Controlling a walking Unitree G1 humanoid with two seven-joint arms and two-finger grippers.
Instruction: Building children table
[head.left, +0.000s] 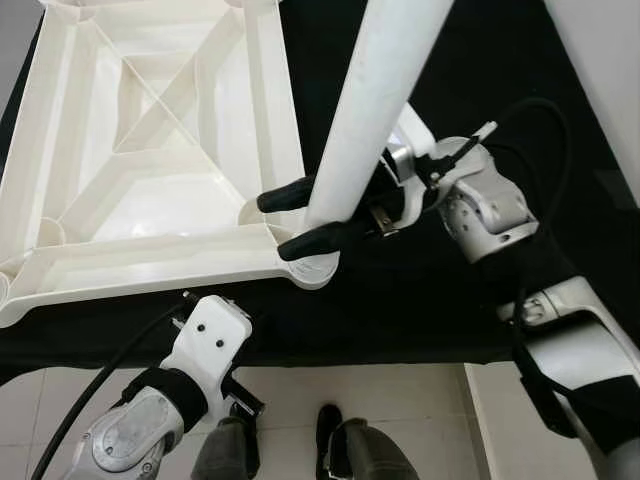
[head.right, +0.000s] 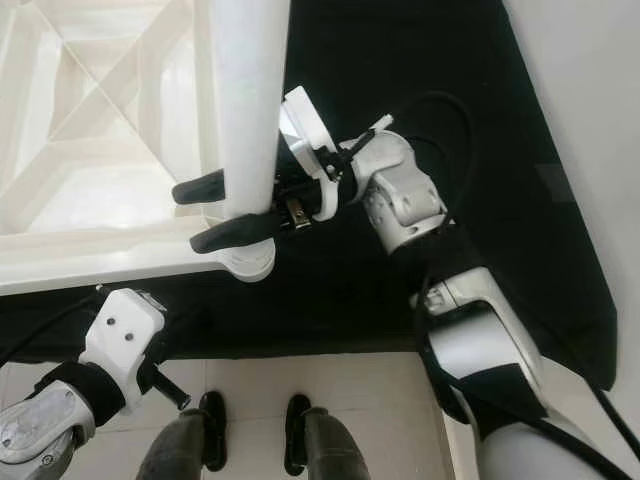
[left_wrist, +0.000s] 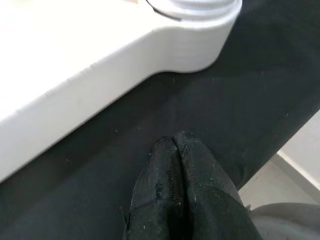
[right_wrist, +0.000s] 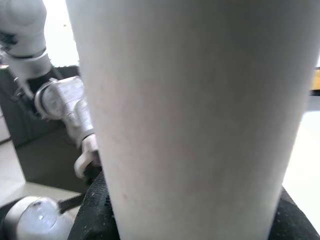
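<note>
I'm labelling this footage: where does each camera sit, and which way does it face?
Eye views: head, looking down at the upturned tabletop, black cloth, both arms, feet.
Left wrist view: along the shut left gripper, over the cloth toward the tabletop's corner socket.
Right wrist view: pressed against the table leg, left arm behind.
Shared: right gripper clamping the leg.

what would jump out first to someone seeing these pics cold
The white table leg stands out first, rising toward the camera from the near right corner socket of the upturned white tabletop, with the right gripper clamped around its lower end. The tabletop's ribbed underside faces up on a black cloth. The left gripper rests shut on the cloth just in front of the tabletop's near edge.
</note>
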